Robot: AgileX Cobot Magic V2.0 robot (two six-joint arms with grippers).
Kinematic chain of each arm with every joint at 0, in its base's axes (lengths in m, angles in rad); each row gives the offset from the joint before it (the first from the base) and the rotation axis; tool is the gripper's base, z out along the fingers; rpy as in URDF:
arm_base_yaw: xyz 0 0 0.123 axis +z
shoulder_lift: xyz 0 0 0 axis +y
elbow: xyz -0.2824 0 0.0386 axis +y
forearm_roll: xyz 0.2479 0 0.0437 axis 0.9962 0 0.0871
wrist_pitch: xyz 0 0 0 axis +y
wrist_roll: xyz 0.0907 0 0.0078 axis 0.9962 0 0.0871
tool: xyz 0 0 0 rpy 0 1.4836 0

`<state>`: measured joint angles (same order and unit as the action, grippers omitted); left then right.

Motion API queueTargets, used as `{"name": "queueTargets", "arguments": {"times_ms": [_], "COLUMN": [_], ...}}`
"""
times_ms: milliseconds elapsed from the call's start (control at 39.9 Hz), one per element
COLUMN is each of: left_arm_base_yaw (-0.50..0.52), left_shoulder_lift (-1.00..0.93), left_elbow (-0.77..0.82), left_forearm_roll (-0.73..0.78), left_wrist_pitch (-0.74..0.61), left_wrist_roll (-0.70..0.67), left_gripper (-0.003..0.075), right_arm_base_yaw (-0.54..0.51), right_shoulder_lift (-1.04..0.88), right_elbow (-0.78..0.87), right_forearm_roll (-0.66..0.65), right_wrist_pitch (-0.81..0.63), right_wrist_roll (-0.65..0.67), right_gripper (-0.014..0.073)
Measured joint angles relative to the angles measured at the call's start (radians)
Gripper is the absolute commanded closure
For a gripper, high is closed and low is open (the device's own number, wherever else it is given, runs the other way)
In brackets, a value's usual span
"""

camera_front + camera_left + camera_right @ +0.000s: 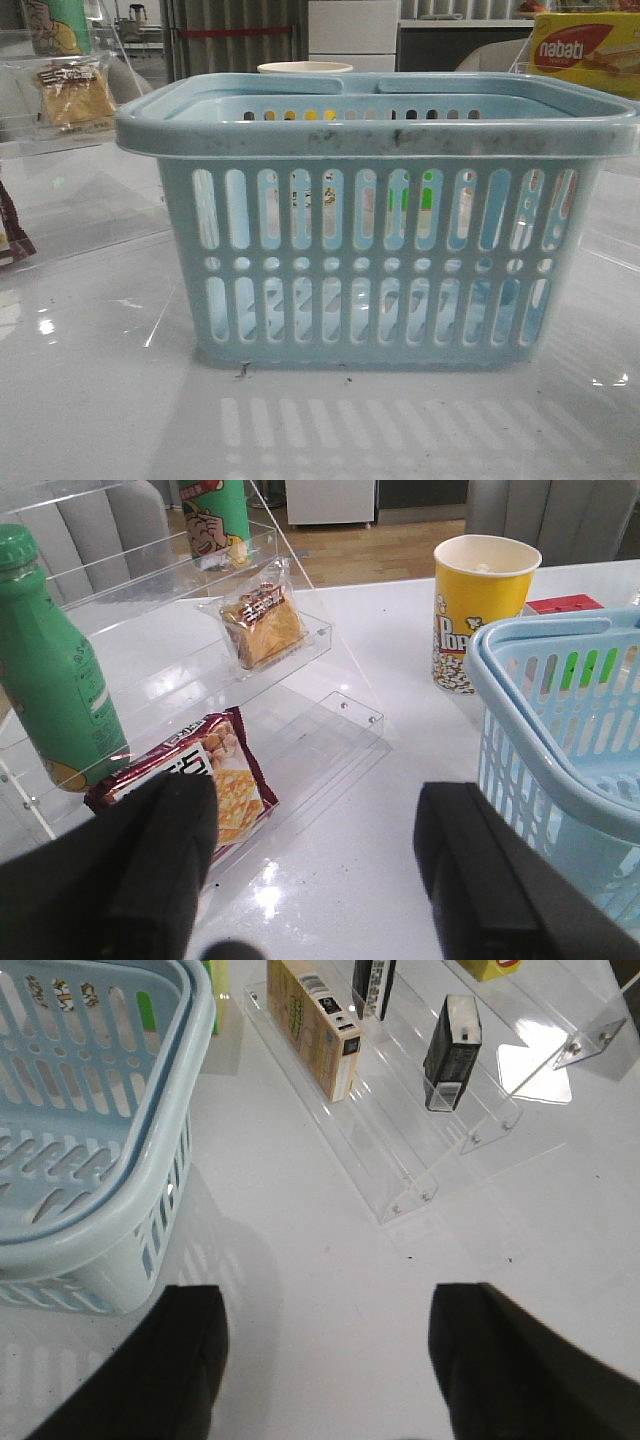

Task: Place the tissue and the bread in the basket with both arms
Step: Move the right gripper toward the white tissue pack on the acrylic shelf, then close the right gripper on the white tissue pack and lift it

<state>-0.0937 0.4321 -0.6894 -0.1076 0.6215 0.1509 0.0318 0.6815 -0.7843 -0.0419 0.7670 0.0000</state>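
Observation:
The light blue basket [375, 230] stands mid-table; it also shows in the left wrist view [560, 730] and the right wrist view [100, 1160]. The bread [262, 628], in a clear packet, lies on a clear shelf step to the basket's left, also seen in the front view [75, 95]. The tissue [372, 985], a black pack with white barcode-like print, stands on a clear rack to the basket's right, cut by the frame edge. My left gripper [315, 825] is open and empty above the table, well short of the bread. My right gripper [325, 1355] is open and empty, short of the rack.
By the bread: a green bottle [55, 680], a dark red-brown packet [190, 780], a yellow popcorn cup [478, 610]. On the right rack: a tan box [315, 1025] and a plain black pack [452, 1052]. A yellow nabati box [585, 50] stands at the back right.

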Motion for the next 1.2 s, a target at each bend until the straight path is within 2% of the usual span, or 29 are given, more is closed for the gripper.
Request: {"name": "queueTargets", "arguments": {"times_ms": [176, 502, 828, 1054, 1129, 1204], "left_arm_base_yaw": [0.0, 0.0, 0.0, 0.0, 0.0, 0.0], "left_shoulder_lift": [0.0, 0.0, 0.0, 0.0, 0.0, 0.0], "left_elbow": [0.0, 0.0, 0.0, 0.0, 0.0, 0.0], "left_forearm_roll": [0.0, 0.0, 0.0, 0.0, 0.0, 0.0], "left_wrist_pitch": [0.0, 0.0, 0.0, 0.0, 0.0, 0.0], "left_wrist_roll": [0.0, 0.0, 0.0, 0.0, 0.0, 0.0], "left_gripper": [0.0314, 0.0374, 0.0395, 0.0395, 0.0395, 0.0395], "right_arm_base_yaw": [-0.029, -0.174, -0.214, -0.216, -0.216, -0.216], "right_shoulder_lift": [0.195, 0.552, 0.911, 1.062, 1.092, 1.109], "right_elbow": [-0.105, -0.291, -0.437, -0.52, -0.535, -0.541], "right_forearm_roll": [-0.002, -0.004, -0.022, -0.036, -0.04, -0.049], "right_wrist_pitch": [0.0, -0.083, -0.207, -0.272, -0.293, -0.317], "right_wrist_roll": [0.0, 0.0, 0.0, 0.0, 0.0, 0.0], "right_gripper": [0.0052, 0.0052, 0.0052, 0.0055, 0.0077, 0.0148]}}
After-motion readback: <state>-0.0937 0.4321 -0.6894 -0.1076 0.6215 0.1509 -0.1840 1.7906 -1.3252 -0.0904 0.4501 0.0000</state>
